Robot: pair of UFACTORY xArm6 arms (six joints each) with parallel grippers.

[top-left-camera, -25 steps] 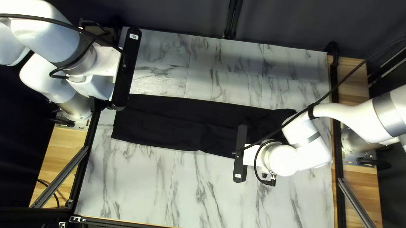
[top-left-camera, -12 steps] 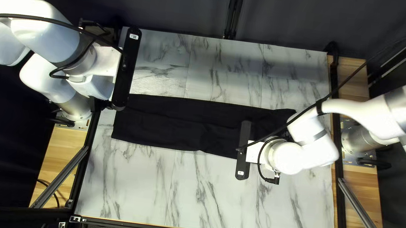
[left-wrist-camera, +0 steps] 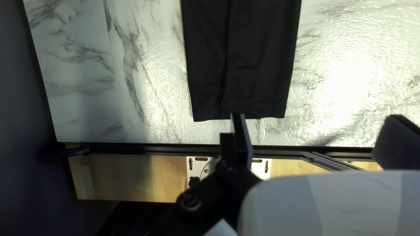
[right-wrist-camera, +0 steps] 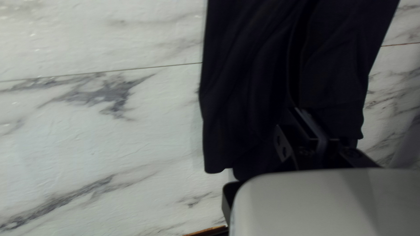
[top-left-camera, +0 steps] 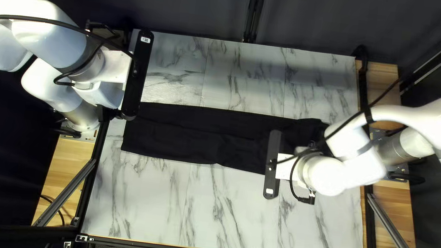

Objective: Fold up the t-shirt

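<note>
Arm bent low, right claw pinches the t-shirt; left claw hangs spread wide.

The t-shirt lies across the worktop's middle, left to right; the left gripper is just off its left end; the right gripper is at its right end.

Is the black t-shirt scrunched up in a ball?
No, the black t-shirt lies flat in a long strip across the white marble table.

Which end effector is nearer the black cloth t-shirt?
Right. The right end effector grips one end of the black t-shirt; the left end effector hangs open just off the other.
</note>
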